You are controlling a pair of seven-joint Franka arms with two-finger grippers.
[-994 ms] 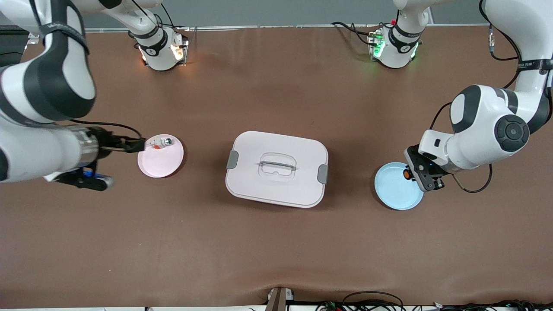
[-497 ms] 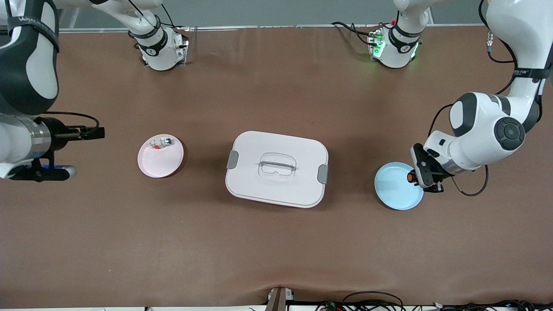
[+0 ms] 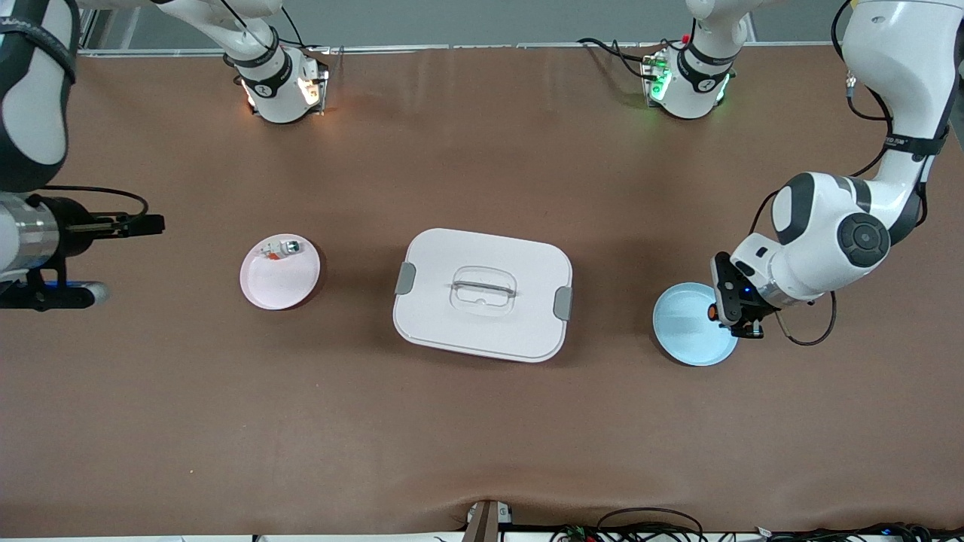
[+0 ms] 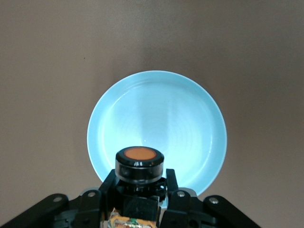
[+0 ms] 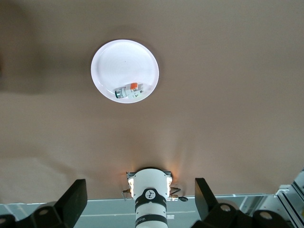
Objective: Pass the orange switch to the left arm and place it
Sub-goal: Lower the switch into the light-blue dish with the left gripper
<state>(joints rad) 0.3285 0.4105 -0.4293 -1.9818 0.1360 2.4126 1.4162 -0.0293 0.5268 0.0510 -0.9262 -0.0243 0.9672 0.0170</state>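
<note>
**Orange switch gripped over blue plate, box mid-worktop**

Left gripper (image 3: 729, 310) is clamped on the orange switch (image 4: 139, 164): small black block, round glossy orange button end facing out. It hangs over the rim of the blue plate (image 3: 685, 331) at the left arm's end of the worktop (image 3: 482, 421). Plate is shallow, smooth, round and bare inside.

Right gripper (image 3: 154, 223) is over bare worktop at the right arm's end, just off the pink plate (image 3: 275, 290), fingers spread wide, nothing held. A whitish switch (image 3: 280, 249) lies on that plate near its rim, tip colour hard to tell at this range.

Box (image 3: 482, 293): white plastic, rounded rectangle, grey latches on both short sides, clear recessed handle in the lid. It sits between the two plates, well apart from each.

Worktop is a matte brown sheet, open room nearer the camera and toward the bases.
</note>
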